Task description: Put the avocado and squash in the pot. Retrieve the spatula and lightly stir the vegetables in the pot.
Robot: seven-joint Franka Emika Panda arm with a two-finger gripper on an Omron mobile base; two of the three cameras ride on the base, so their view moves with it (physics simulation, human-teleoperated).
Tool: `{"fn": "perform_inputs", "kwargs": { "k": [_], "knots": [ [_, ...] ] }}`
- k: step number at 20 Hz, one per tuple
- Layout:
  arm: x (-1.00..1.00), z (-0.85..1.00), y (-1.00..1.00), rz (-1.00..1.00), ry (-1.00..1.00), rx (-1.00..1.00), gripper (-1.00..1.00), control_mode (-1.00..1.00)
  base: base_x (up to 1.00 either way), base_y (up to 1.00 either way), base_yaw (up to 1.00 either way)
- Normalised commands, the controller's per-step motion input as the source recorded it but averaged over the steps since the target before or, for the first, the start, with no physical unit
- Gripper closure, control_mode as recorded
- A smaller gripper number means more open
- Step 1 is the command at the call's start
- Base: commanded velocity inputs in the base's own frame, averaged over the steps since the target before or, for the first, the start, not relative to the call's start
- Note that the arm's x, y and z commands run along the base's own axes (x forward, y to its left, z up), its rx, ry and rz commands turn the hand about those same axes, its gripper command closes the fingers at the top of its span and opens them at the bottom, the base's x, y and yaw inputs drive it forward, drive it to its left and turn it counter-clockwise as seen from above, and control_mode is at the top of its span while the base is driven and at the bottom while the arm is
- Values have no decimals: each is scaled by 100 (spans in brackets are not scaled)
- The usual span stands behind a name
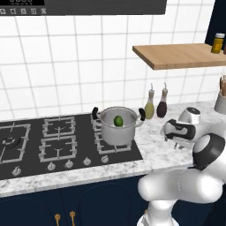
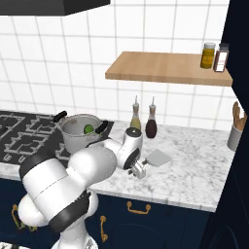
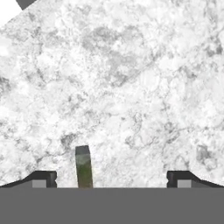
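The steel pot (image 1: 117, 128) stands on the right front burner of the stove, and the green avocado (image 1: 118, 120) lies inside it. The avocado (image 2: 89, 129) also peeks over the rim of the pot (image 2: 78, 133) from the other side. The squash is hidden from me. The spatula's flat grey blade (image 2: 158, 157) lies on the marble counter right of the pot. My gripper (image 2: 138, 171) hangs low over the counter just beside that blade, open. In the hand view my gripper (image 3: 111, 177) looks straight down at the marble, and a thin dark handle end (image 3: 83, 168) lies between the fingertips, nearer the left one.
Two bottles (image 2: 135, 119) (image 2: 151, 124) stand against the tiled wall behind the spatula. A wooden shelf (image 2: 165, 68) with jars (image 2: 208, 54) hangs above the counter. A utensil holder (image 2: 236, 136) stands at the far right. The black stove (image 1: 44, 141) stretches left of the pot.
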Motion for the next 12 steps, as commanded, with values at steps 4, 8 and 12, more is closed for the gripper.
{"fn": "perform_inputs", "kwargs": {
  "k": [4,8,12],
  "knots": [
    [1,-39,-10,0,2,-1,-100,-100,0,0,0],
    [0,-43,0,0,0,-7,100,-100,0,0,0],
    [4,-27,0,0,5,-2,100,-100,0,0,0]
  ]
}}
